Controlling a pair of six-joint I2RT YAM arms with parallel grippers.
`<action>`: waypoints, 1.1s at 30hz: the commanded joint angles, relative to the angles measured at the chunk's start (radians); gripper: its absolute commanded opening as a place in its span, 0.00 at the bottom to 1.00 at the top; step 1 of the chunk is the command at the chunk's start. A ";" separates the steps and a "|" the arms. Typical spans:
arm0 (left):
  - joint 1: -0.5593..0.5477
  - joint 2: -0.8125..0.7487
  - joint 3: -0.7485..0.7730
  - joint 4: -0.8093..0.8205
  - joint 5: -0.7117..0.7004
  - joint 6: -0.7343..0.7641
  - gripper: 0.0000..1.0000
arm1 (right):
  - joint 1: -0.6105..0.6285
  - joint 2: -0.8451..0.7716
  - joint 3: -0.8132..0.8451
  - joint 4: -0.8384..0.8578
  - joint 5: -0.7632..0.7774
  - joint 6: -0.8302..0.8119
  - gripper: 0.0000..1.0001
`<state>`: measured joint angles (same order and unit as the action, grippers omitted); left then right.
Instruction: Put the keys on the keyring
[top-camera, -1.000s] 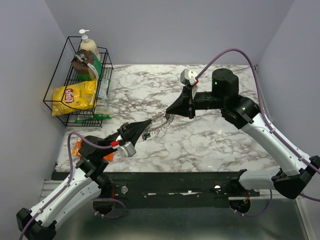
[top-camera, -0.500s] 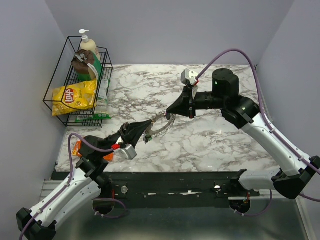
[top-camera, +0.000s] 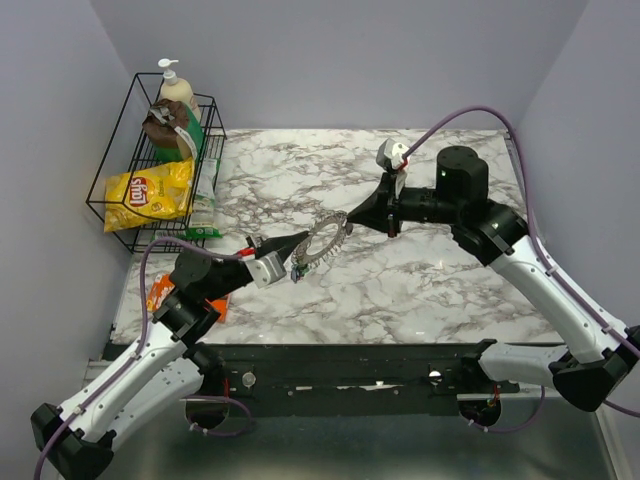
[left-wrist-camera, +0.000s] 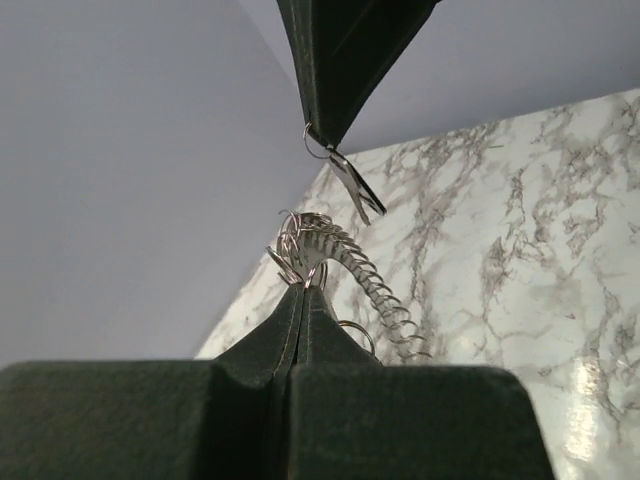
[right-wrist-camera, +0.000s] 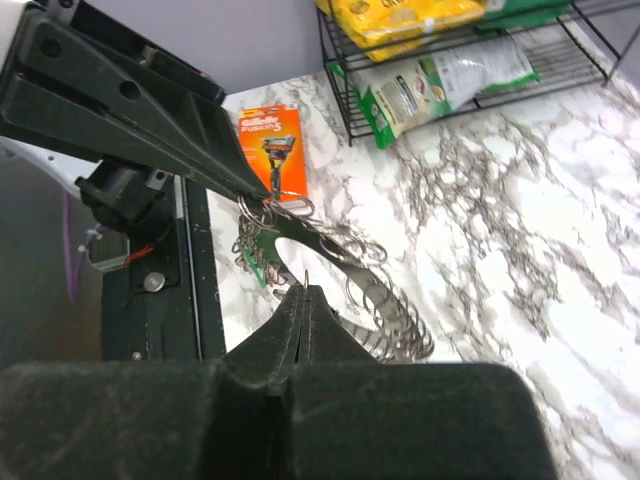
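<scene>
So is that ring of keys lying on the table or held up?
Held up: the left claw pinches the keyring, holding it above the table; the right claw grips a key at its far edge.

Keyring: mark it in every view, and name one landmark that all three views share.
Top external: the keyring is at centre, between the two gripper tips.
Left wrist: lower centre, pinched by the left gripper. The right gripper dangles a key above it.
Right wrist: centre, just beyond that gripper's own tips.
Shared landmark: the marble table, which lies beneath the ring in all three.
</scene>
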<state>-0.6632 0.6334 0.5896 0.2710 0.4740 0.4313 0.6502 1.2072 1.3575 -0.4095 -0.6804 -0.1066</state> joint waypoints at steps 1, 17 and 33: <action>-0.003 0.009 0.029 -0.075 -0.101 -0.127 0.00 | -0.049 -0.027 -0.110 0.044 0.061 0.079 0.01; 0.020 0.026 -0.019 -0.095 -0.161 -0.325 0.00 | -0.055 0.138 -0.474 0.158 -0.096 0.208 0.01; 0.022 0.029 -0.030 -0.125 -0.086 -0.306 0.00 | -0.055 0.037 -0.288 0.179 -0.073 0.082 0.82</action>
<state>-0.6472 0.6788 0.5545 0.1246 0.3332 0.1078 0.5961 1.3266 0.9817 -0.2844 -0.7177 0.0475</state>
